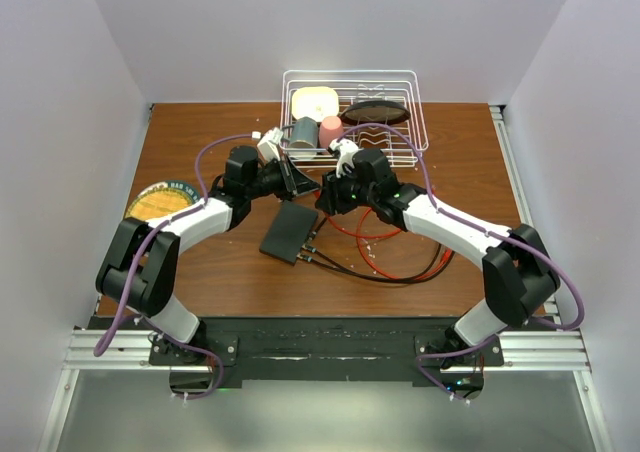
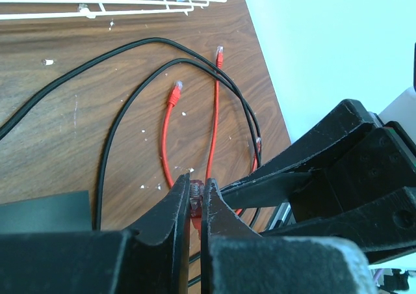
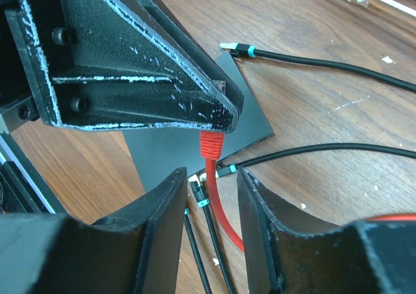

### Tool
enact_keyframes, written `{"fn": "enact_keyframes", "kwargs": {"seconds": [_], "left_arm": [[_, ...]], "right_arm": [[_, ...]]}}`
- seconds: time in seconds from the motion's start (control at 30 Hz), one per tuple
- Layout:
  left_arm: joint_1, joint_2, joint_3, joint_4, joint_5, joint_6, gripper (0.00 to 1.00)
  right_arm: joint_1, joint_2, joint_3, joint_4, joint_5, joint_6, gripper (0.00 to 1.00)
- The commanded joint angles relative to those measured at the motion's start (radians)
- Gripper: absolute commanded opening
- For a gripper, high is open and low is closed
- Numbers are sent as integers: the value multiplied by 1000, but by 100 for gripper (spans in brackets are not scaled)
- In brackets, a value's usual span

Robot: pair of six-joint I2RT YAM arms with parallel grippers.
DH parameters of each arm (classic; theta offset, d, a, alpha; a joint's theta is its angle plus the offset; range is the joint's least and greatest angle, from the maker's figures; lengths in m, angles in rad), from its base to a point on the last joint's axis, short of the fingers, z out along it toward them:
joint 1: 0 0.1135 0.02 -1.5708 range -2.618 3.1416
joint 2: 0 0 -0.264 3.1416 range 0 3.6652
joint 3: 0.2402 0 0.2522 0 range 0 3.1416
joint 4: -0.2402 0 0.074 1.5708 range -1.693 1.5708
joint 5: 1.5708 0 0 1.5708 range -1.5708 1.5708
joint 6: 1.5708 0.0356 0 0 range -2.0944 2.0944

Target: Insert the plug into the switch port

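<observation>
The switch (image 1: 288,230) is a thin matte-black box lying flat on the wooden table; it also shows in the right wrist view (image 3: 175,147) and in the left wrist view (image 2: 45,211). Black cables (image 3: 208,209) are plugged into its right edge. My left gripper (image 2: 195,193) is shut on a red plug (image 3: 211,143) and holds it high above the table. The plug's red cable (image 3: 224,216) hangs down between the fingers of my right gripper (image 3: 209,177), which is open and touches nothing. The two grippers (image 1: 297,180) (image 1: 330,194) meet tip to tip above the switch.
A white wire rack (image 1: 405,147) at the back holds a pink cup, a grey can and dishes. A round yellow disc (image 1: 158,202) lies at the left. Loose red cable (image 2: 168,131) and black cable loops (image 1: 390,275) lie right of the switch.
</observation>
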Motion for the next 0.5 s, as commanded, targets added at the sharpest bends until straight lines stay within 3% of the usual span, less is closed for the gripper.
{"fn": "enact_keyframes", "kwargs": {"seconds": [0.0, 0.1, 0.2, 0.33, 0.47], "left_arm": [[3, -40, -2, 45, 24, -6, 0], [3, -37, -2, 48, 30, -8, 0], [3, -36, -2, 50, 30, -8, 0], [3, -39, -5, 51, 30, -9, 0], [3, -40, -6, 54, 30, -9, 0]], "right_arm": [[4, 12, 42, 69, -30, 21, 38], [4, 26, 52, 67, -34, 24, 28], [2, 30, 54, 69, -34, 27, 11], [4, 35, 52, 72, -39, 27, 0], [2, 33, 46, 70, -39, 27, 0]]}}
